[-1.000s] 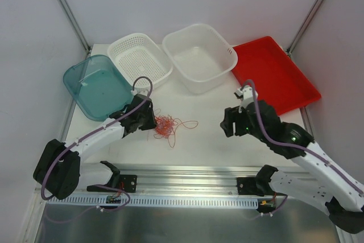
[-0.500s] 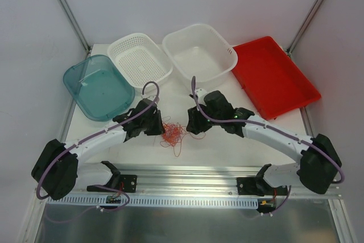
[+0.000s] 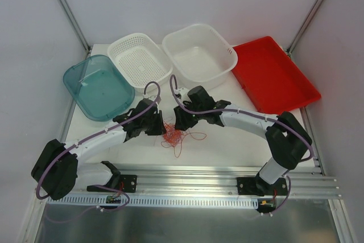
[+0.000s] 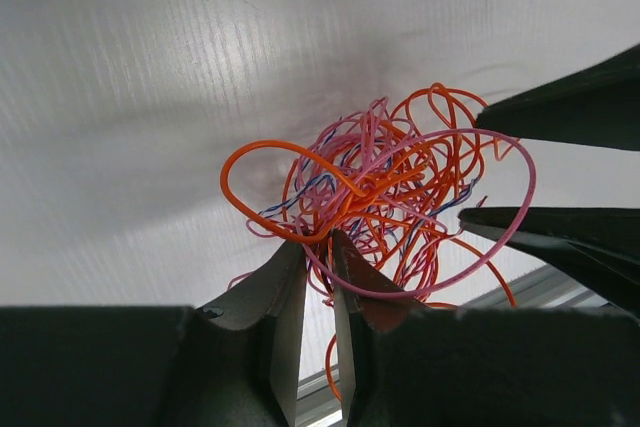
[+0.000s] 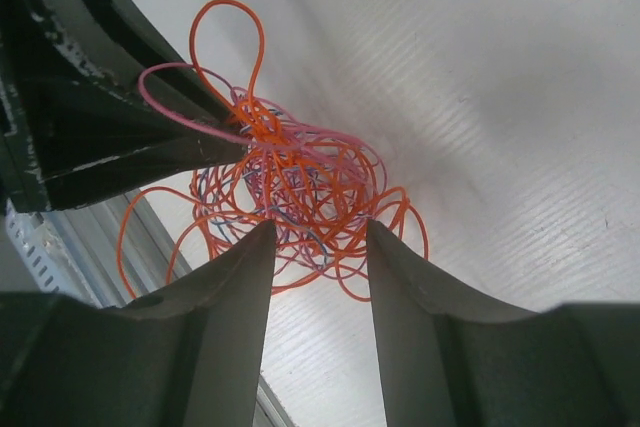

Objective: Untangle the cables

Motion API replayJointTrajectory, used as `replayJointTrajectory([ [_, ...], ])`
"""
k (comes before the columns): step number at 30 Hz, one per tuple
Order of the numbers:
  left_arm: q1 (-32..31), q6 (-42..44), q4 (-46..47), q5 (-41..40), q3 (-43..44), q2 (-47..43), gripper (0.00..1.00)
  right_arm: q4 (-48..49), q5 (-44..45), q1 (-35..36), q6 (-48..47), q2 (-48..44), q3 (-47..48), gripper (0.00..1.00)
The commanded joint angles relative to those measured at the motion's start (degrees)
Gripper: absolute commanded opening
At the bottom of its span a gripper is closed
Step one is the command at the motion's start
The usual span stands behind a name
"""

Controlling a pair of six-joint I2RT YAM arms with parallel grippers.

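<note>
Pinching cables [image 4: 380, 187]: left tool [image 4: 320, 245] | right tool [image 5: 320, 232] spread (strand paths unreadable)

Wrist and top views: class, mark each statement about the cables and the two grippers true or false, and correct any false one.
1. The left gripper is pinched on strands of the cables. True.
2. The right gripper is shut. False: its fingers stand apart at the tangle's edge.
3. The cables lie far from both grippers. False: they lie on the table, between the two.
4. The tangle holds pink strands as well as orange. True.
</note>
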Motion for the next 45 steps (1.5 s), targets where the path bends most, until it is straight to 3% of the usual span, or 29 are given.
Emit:
replayJointTrajectory([
  [1, -0.6, 1.6, 1.3, 1.9, -0.4, -1.6, 0.16, 2.8, -2.4, 0.0, -1.8, 1.8, 2.8, 0.45],
  [6, -0.6, 1.4, 1.5, 1.5, -0.4, -1.1, 0.16, 3.3, -3.1, 0.7, -1.8, 3.7, 2.4, 0.41],
  [9, -0.6, 0.9, 1.5, 0.8, -0.7, -1.0, 0.16, 4.0, -2.7, 0.9, -1.6, 3.6, 1.4, 0.24],
  [10, -0.6, 0.5, 1.4, 0.3, -0.7, -1.0, 0.16, 4.2, -2.5, 1.0, -1.5, 3.1, 1.0, 0.14],
  [13, -0.6, -0.9, 1.4, -1.9, -1.4, -1.6, 0.16, 4.0, -1.1, 1.0, -1.7, 0.1, -0.3, 0.01],
  [23, -0.5, -7.2, -1.2, -12.5, -5.7, -5.1, 0.13, -6.9, 11.5, 0.8, -3.4, -21.0, -4.2, 0.01],
  [30, 0.6, -8.9, -2.6, -15.4, -7.6, -8.7, 0.03, -15.3, 21.7, -1.1, -3.2, -38.5, -3.1, 0.01],
  [33, 1.1, -9.1, -3.1, -15.1, -7.8, -10.1, 0.02, -17.3, 20.7, -3.2, -3.0, -43.8, -2.4, 0.01],
  [39, 1.1, -5.2, -3.2, -9.5, -5.5, -15.1, 0.09, -17.8, 16.7, -3.5, 0.2, -38.9, -4.8, 0.01],
  [42, 1.0, -2.9, -3.1, -4.6, -5.0, -18.0, 0.19, -13.9, 13.6, -3.3, 2.9, -35.3, -8.2, 0.01],
  [45, 0.6, -0.6, -2.5, 1.1, -4.5, -19.9, 0.37, -9.7, 9.9, -3.4, 4.8, -31.9, -9.6, 0.01],
])
